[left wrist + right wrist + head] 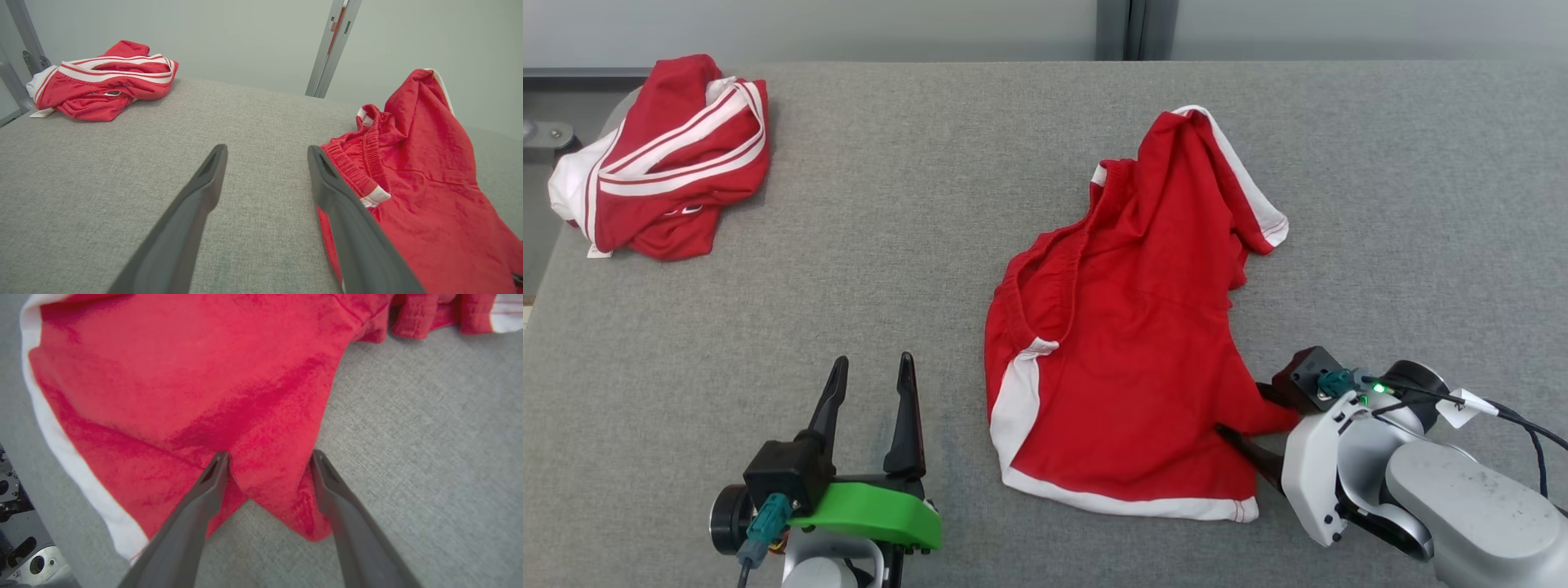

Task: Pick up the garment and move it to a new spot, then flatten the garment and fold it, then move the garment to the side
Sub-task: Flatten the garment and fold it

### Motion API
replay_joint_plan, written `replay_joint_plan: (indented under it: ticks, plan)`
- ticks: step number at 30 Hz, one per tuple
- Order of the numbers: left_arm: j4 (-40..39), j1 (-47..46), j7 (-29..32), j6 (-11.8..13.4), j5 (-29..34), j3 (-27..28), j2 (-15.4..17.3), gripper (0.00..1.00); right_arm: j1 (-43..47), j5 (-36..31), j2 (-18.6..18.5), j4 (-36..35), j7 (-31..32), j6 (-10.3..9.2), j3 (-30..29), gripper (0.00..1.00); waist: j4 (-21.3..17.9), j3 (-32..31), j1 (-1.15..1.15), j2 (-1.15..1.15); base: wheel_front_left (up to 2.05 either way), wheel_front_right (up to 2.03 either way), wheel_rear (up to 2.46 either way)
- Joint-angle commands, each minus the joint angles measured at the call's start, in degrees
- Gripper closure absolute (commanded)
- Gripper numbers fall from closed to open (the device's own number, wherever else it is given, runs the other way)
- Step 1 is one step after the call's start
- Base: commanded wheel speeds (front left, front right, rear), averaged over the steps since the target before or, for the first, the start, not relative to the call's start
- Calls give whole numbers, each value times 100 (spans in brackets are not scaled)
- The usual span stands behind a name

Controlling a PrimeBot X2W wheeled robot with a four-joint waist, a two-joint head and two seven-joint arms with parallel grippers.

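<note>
- My left gripper (873,359) sits low over the grey padded surface (890,245). Its two dark fingers are spread wide, with only bare grey cloth between them.
- The red shorts (1127,343) lie just to the right of that gripper. In the left wrist view its right-hand finger overlaps their near edge, but I cannot tell whether it touches them.
- The elastic waistband (1054,278) is the side of the shorts nearest the left gripper, ahead of its fingertips and to the right. It is gathered and slightly raised.
- Beyond the waistband, far ahead of both grippers, one leg is rucked up into a crumpled peak with a white stripe along it.
- My right gripper (269,455) lies at the near right corner of the shorts, pointing into the fabric.
- Its fingers stand apart, with a pointed corner of red cloth lying slack on the surface between them. Nothing is pinched.
- The white hem (1127,502) runs along the near edge of the shorts, off to the left of the right gripper.
- A second red garment (670,163) with white stripes is bunched far ahead and to the left of my left gripper. It is well apart from the shorts, at the far corner of the surface.
</note>
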Motion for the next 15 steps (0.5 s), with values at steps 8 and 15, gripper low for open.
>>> replay_joint_plan:
  ticks: [8, 15]
  plan:
    - [33, -33, -3, 24, -48, 46, 14, 0, -372, -194, 153, 764, -341, -10, -137, 100, 165, -7, 0, 0, 0, 0, 0]
    - [-4, -15, -3, 51, -64, 15, 14, 0, -791, -386, -76, 958, -307, -10, -242, 100, 163, -17, 0, 0, 0, 0, 0]
